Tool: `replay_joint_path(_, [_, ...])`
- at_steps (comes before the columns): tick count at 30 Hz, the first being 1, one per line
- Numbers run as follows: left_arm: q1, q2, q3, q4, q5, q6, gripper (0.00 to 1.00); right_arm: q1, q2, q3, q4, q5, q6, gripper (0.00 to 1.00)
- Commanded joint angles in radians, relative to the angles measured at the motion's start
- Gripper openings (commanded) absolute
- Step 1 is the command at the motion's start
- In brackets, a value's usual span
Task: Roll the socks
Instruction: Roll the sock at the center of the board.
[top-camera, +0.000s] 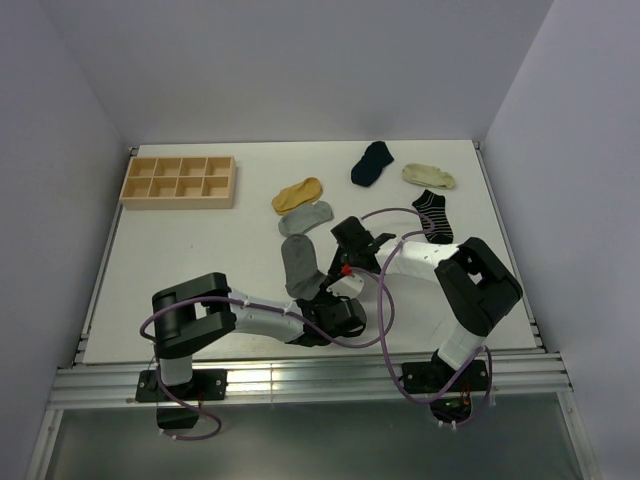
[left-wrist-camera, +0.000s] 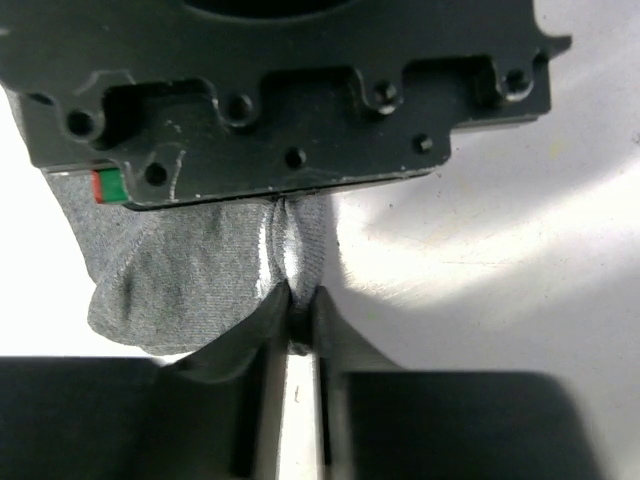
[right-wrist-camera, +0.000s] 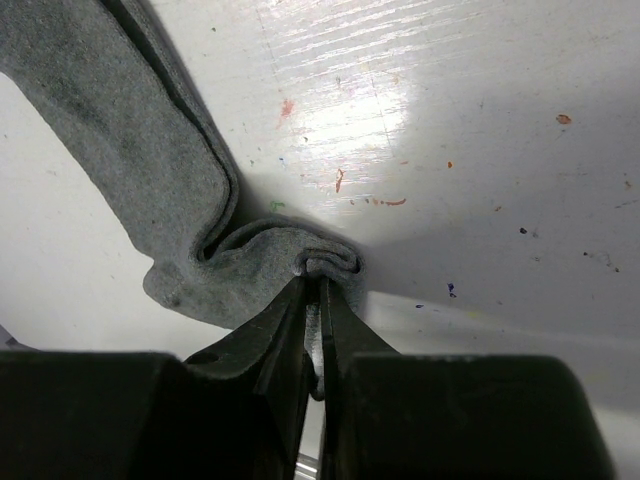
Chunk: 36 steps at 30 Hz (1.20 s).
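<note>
A dark grey sock (top-camera: 298, 260) lies near the middle of the table, with both grippers at its near end. My left gripper (top-camera: 320, 298) (left-wrist-camera: 298, 312) is shut on a pinched ridge of the dark grey sock (left-wrist-camera: 190, 270). The black body of the right gripper (left-wrist-camera: 290, 90) fills the top of the left wrist view, just beyond that pinch. My right gripper (top-camera: 338, 274) (right-wrist-camera: 320, 282) is shut on a bunched fold at the end of this sock (right-wrist-camera: 130, 150), which trails off to the upper left.
Beyond the grippers lie a mustard-yellow sock (top-camera: 297, 193), a light grey sock (top-camera: 305, 218), a navy sock (top-camera: 372, 162), a cream sock (top-camera: 428, 176) and a black-and-white striped sock (top-camera: 433, 215). A wooden compartment tray (top-camera: 178, 181) sits at the back left.
</note>
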<state>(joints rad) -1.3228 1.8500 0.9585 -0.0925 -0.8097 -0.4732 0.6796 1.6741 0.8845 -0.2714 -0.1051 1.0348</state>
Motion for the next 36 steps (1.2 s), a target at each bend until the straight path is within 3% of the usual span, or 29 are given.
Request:
replay_joint_path(1, [0.002,0.037,-0.003,-0.056,0.079,-0.024,0.15,0.005,0.035,-0.027,-0.052,0.027,-0.025,0.18])
replay_joint_path(5, [0.011,0.003,-0.026,-0.039,0.132,-0.041,0.00,0.005,0.006,-0.030,-0.038,0.031,-0.038,0.18])
replay_joint_path(13, [0.105,-0.126,-0.092,0.033,0.412,-0.090,0.00,0.003,-0.106,-0.009,-0.046,0.088,-0.058,0.22])
replay_joint_path(25, [0.324,-0.247,-0.256,0.197,0.753,-0.294,0.00,-0.026,-0.238,-0.028,-0.095,0.183,-0.022,0.34])
replay_joint_path(33, [0.453,-0.281,-0.349,0.324,0.935,-0.467,0.00,-0.018,-0.235,-0.117,0.000,0.116,0.037,0.35])
replay_joint_path(36, [0.490,-0.282,-0.391,0.375,0.989,-0.531,0.00,-0.002,-0.217,-0.128,0.038,0.110,0.047,0.41])
